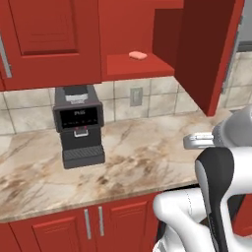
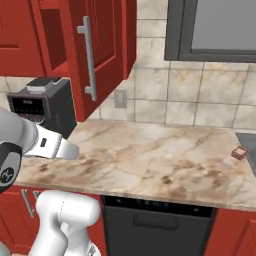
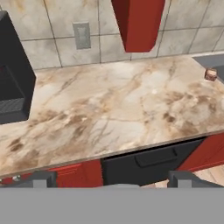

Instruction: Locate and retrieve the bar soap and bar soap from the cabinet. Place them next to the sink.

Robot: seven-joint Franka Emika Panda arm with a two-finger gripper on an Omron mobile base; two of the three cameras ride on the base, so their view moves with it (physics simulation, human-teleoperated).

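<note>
Bar soap, pink: a flat rounded salmon-pink bar [image 1: 138, 55] lying on the red shelf of the open cabinet [image 1: 142, 66], above and to the right of the coffee machine.
Coffee machine: a black machine [image 1: 78, 125] standing on the marble desk [image 1: 138, 147] against the tiled wall, below the closed red door at upper left; it serves as the landmark for the other entries.
Wall socket: a pale plate [image 1: 136, 96] on the tiles just right of the coffee machine, under the cabinet shelf.
Cabinet door: a red panelled door [image 2: 102, 50] with a long silver bar handle [image 2: 88, 57], swung open out over the desk to the right of the coffee machine.
Gripper: its two dark finger tips [image 3: 39, 178] rise far apart at the bottom of the hand view, spread wide with nothing between them; the gripper [image 3: 111, 180] hangs over the front edge of the desk, right of the coffee machine.
Bar soap, brown: a small boxy reddish-brown block with a pale face [image 2: 240, 153] resting on the desk well to the right of the coffee machine, just beside the grey sink edge [image 2: 247, 145].
</note>
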